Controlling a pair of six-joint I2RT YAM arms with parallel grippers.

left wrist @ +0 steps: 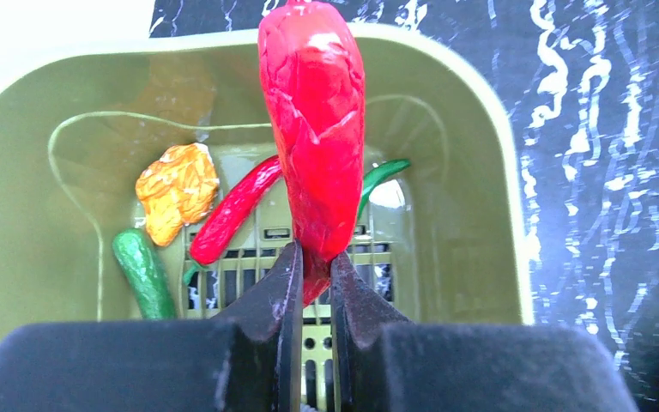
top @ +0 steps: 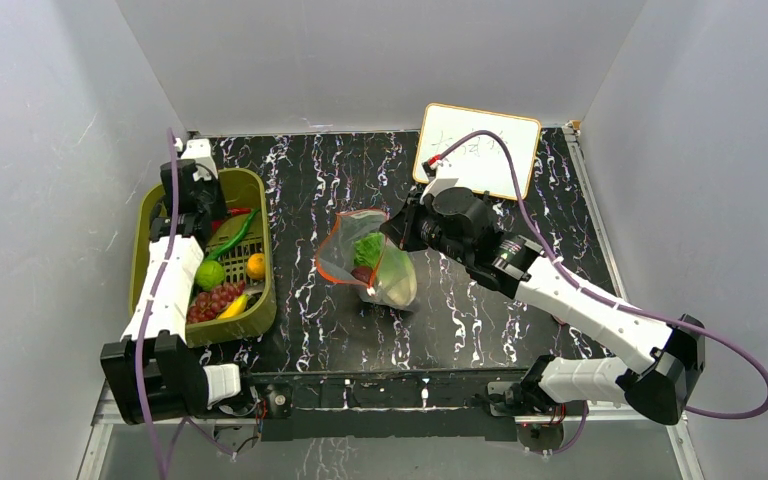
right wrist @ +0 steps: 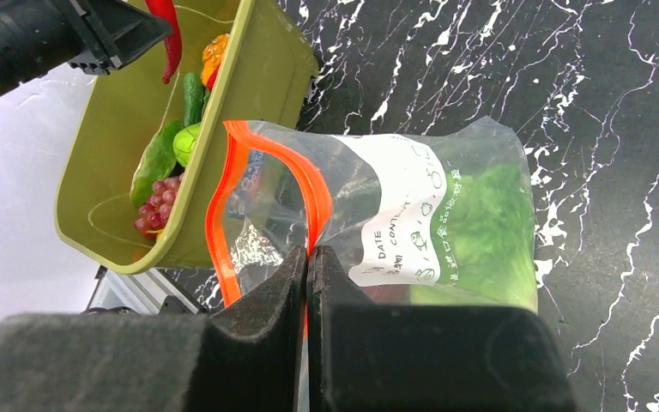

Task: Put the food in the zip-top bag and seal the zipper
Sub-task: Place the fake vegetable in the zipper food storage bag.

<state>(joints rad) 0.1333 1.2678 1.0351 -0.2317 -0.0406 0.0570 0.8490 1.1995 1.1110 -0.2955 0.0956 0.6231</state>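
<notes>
Overhead and wrist views of the workspace. The table (top: 310,170) has a black top veined with white, marble-fashion, and is enclosed on three sides by plain pale grey walls (top: 360,60). A small whiteboard (top: 480,150) lies at the far right of the top; its faint handwriting cannot be read. The zip-top bag (top: 365,260) lies near the table's centre and carries a white printed label (right wrist: 403,215) on which "DATE" is legible; the rest is too small to make out. Leafy green food (right wrist: 480,223) shows through the clear plastic.

The left arm runs from its base at the near left alongside the olive-green basket (top: 255,195), its wrist above the basket's far end. The left gripper (left wrist: 313,266) is clamped on the tip of a fat red pepper (left wrist: 313,129), which hangs clear above the basket floor. Below it lie a thin red chilli (left wrist: 232,215) and an orange crinkled piece (left wrist: 176,189).

The right arm, elbow bent out at the near right, reaches back toward the centre. The right gripper (right wrist: 307,257) pinches the red-orange zipper (right wrist: 223,197) at the bag's gaping mouth.
</notes>
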